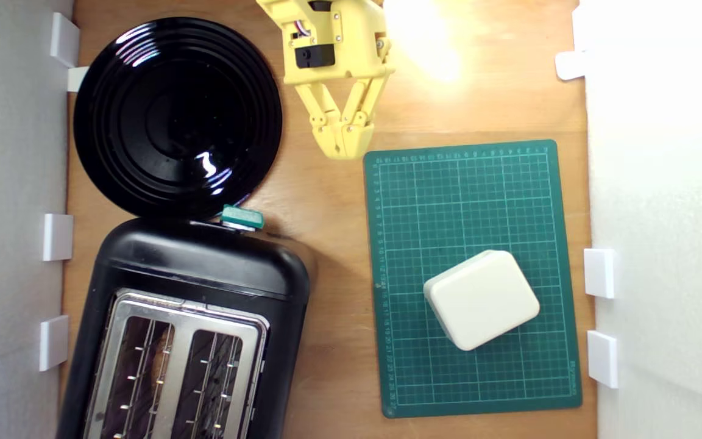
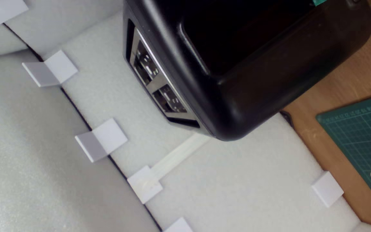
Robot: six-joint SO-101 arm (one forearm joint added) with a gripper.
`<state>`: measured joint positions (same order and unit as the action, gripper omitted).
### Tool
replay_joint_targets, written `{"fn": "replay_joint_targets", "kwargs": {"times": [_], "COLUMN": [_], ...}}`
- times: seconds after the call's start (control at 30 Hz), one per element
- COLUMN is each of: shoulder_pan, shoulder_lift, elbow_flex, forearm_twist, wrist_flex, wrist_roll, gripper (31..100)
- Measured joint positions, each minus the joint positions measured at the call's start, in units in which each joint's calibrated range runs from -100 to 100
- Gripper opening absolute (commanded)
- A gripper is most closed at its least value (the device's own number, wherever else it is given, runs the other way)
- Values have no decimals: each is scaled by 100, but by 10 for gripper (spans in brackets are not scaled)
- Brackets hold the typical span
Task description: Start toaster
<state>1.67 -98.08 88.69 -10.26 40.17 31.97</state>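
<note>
The glossy black toaster (image 1: 198, 268) stands at the exterior view's lower left, its silver top frame with two wire-racked slots facing the camera. Its small teal-green lever (image 1: 242, 217) sticks out from the far end, close to the plate's rim. My yellow gripper (image 1: 343, 146) hangs well beyond the lever, toward the exterior view's upper middle, fingertips together and nothing held. The wrist view shows the toaster (image 2: 253, 71) as a dark rounded body, with a sliver of the teal lever (image 2: 319, 2) at the frame's edge; the fingers are not visible there.
A round black plate (image 1: 177, 116) lies just beyond the toaster. A green cutting mat (image 1: 418, 213) on the exterior view's right carries a cream rounded block (image 1: 482, 299). White foam walls with small white brackets (image 1: 58, 236) border the wooden table (image 1: 333, 231).
</note>
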Motion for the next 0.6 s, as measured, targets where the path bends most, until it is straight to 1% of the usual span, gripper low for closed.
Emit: {"fn": "replay_joint_targets", "kwargs": {"times": [0.33, 0.53, 0.6], "shoulder_pan": [0, 0, 0], "shoulder_lift": [-42, -58, -50], "elbow_flex": [880, 955, 973], "forearm_twist": [0, 0, 87], "wrist_flex": [0, 0, 0], "wrist_roll": [-32, -43, -48], "gripper": [314, 314, 314]}}
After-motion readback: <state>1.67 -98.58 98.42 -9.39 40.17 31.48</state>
